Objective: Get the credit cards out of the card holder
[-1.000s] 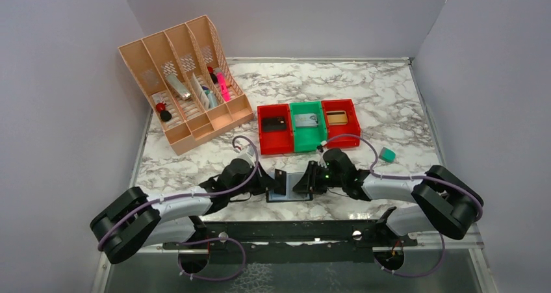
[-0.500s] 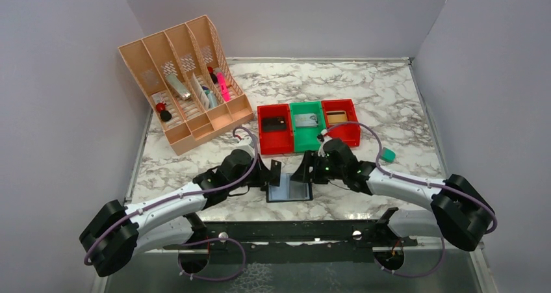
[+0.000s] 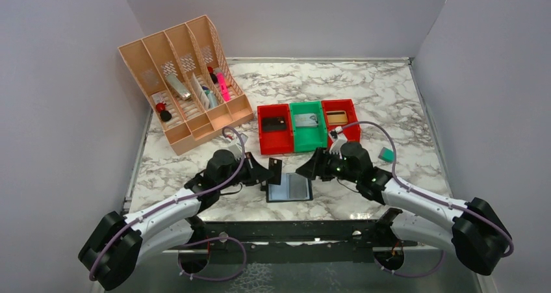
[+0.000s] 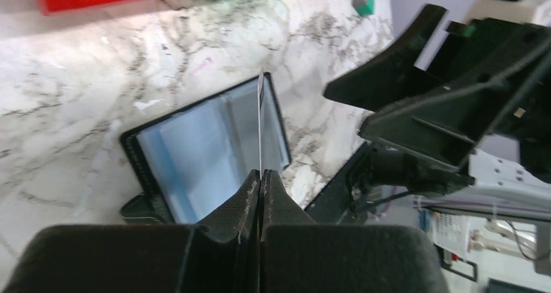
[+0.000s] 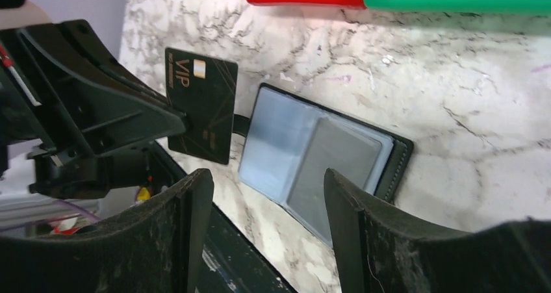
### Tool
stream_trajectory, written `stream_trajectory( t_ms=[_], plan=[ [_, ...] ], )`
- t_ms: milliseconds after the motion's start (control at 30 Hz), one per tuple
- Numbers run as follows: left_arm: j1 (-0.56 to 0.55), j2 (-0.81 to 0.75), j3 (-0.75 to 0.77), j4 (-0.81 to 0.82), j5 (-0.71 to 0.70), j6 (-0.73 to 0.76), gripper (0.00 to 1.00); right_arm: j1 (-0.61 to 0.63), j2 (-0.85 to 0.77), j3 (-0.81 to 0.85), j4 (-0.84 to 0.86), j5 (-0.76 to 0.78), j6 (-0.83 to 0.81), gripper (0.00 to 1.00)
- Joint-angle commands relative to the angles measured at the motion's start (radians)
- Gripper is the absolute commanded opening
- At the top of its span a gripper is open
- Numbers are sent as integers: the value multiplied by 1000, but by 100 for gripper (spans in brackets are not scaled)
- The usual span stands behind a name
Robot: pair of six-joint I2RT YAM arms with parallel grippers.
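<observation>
The card holder [image 3: 290,189] lies open on the marble near the front edge, its grey-blue panels facing up [image 5: 281,140]. A grey plastic sleeve [image 5: 338,158] sits in its right panel. My left gripper [image 3: 265,171] is shut on a black VIP credit card [image 5: 201,104] and holds it upright just above the holder's left side. In the left wrist view that card shows edge-on as a thin line [image 4: 260,121] rising from my shut left gripper [image 4: 260,175]. My right gripper [image 5: 266,199] stands open over the holder's right part [image 3: 309,167], touching nothing.
A row of red and green bins [image 3: 305,125] with flat items in them stands just behind the grippers. A small teal block [image 3: 387,154] lies to the right. A peach desk organizer [image 3: 185,85] stands at the back left. Grey walls close in on three sides.
The right gripper has opened and drawn back up and to the right, off the holder. The left gripper has pulled the black card slightly left and up, away from the holder.
</observation>
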Motion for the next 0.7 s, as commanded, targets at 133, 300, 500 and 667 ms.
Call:
stream_trajectory(
  t_ms=[133, 300, 500, 667],
  plan=[
    [6, -33, -9, 186, 160, -68, 0, -44, 138, -55, 375, -352, 118, 63],
    [6, -30, -39, 229, 149, -124, 0, -43, 236, -57, 548, -416, 160, 57],
    [6, -32, -60, 289, 149, -161, 0, -43, 250, -36, 538, -382, 190, 57],
    [6, -3, -72, 377, 190, -196, 0, -45, 334, -15, 602, -416, 208, 50]
  ],
)
